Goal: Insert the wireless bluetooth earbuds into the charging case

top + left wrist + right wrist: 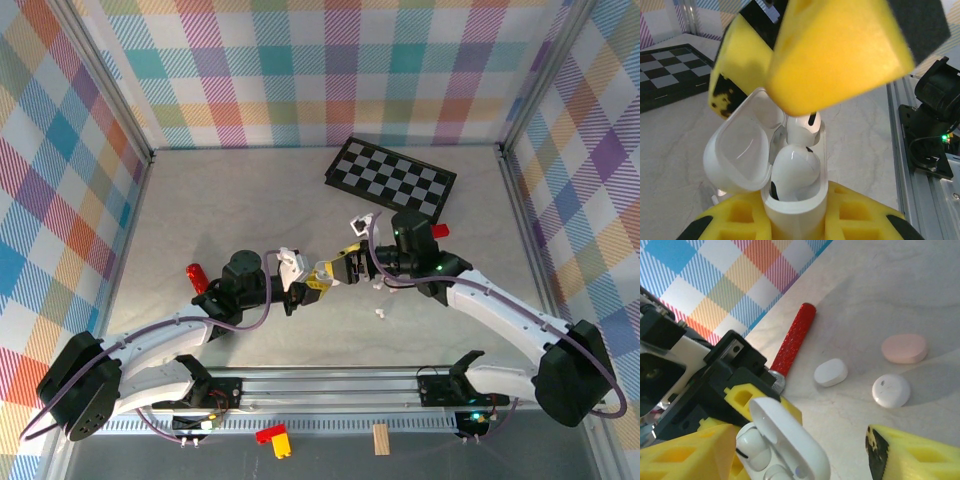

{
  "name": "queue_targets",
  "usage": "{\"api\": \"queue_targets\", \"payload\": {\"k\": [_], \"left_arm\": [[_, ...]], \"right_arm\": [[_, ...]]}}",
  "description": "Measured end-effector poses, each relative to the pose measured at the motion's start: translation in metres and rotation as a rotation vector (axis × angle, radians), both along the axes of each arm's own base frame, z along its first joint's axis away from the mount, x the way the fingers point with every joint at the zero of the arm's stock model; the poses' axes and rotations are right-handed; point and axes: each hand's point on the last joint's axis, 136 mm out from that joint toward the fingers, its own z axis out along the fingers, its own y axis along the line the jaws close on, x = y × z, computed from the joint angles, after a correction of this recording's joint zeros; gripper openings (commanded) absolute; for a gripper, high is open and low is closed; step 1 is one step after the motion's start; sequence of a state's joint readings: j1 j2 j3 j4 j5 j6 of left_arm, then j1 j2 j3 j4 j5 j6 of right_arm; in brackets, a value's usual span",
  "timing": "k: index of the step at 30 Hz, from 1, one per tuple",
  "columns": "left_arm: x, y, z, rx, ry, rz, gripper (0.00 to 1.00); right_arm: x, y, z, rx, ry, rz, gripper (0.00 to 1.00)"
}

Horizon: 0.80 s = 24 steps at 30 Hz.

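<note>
My left gripper [795, 217] is shut on the base of a white charging case [790, 207], clamped between its yellow pads [867, 212]. The case lid [742, 145] is flipped open to the left. Two white earbuds sit in the case, one near [794, 167] and one far [802, 129]. My right gripper [800, 450] hangs open right over the case [790, 437], one yellow finger [840, 50] just above the far earbud, nothing held. In the top view both grippers meet at the case [321, 270] mid-table. A loose white earbud [381, 314] lies on the table nearby.
A red-handled tool [792, 342], a small white case [830, 372], a round white case [891, 390] and a pink case [904, 348] lie on the table beyond. A checkered board [390, 180] lies at the back, a red block [440, 231] beside my right wrist.
</note>
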State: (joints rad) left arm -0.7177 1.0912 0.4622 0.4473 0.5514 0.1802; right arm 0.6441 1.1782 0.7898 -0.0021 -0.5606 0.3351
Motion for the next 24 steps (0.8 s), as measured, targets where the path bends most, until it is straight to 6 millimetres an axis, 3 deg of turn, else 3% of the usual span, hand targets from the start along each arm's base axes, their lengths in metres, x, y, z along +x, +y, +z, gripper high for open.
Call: {"api": "queue_targets", "payload": {"k": [5, 14, 18, 24], "left_arm": [[0.007, 0.002, -0.003, 0.011, 0.003, 0.034, 0.09], [0.017, 0.005, -0.014, 0.024, 0.045, 0.066, 0.09], [0.020, 0.007, -0.015, 0.016, 0.068, 0.074, 0.09], [0.014, 0.004, 0.002, -0.065, 0.124, 0.021, 0.09]], "right_arm": [[-0.005, 0.002, 0.001, 0.008, 0.004, 0.032, 0.57], [-0.008, 0.000, 0.009, 0.027, -0.041, 0.052, 0.55], [-0.009, -0.004, 0.015, 0.029, -0.084, 0.044, 0.71], [-0.008, -0.010, 0.004, -0.001, -0.178, 0.033, 0.75]]}}
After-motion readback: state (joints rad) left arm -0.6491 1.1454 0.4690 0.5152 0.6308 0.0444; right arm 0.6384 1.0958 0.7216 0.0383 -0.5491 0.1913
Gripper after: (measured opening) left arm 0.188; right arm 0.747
